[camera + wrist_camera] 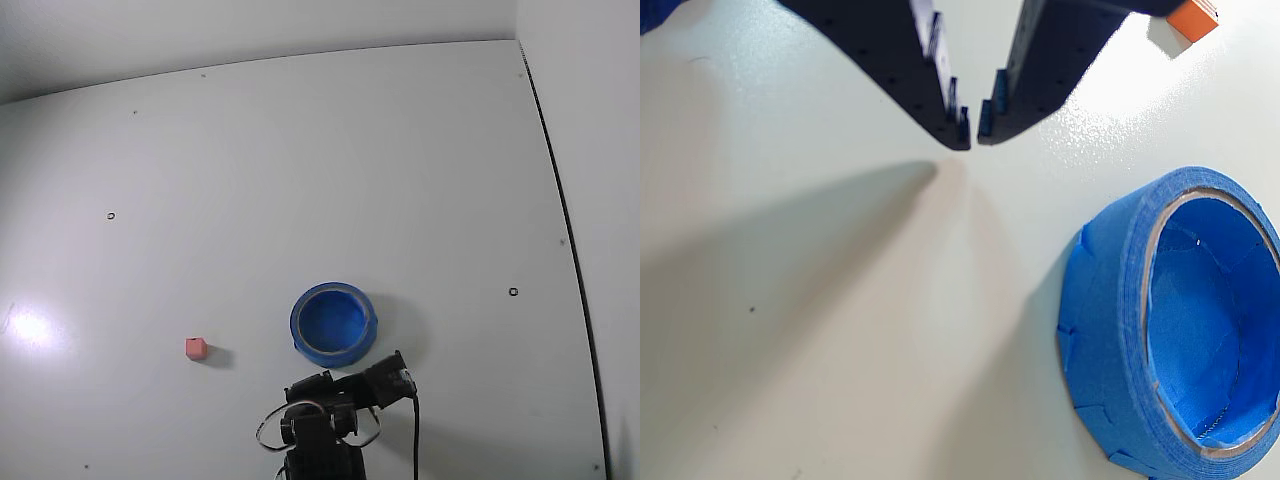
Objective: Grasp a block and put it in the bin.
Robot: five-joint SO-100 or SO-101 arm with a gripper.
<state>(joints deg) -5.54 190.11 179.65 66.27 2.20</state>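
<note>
In the wrist view my gripper comes in from the top edge, its two dark fingertips almost touching, with nothing between them, above bare white table. The block, a small orange-red cube, shows at the top right corner, apart from the fingers. The bin, a round blue bowl with a thick rim, sits at the lower right and holds nothing. In the fixed view the block lies left of the bin, and my arm is folded at the bottom edge just below the bin.
The white table stretches far back and to both sides. A dark seam runs along its right edge. A few small dark marks dot the surface.
</note>
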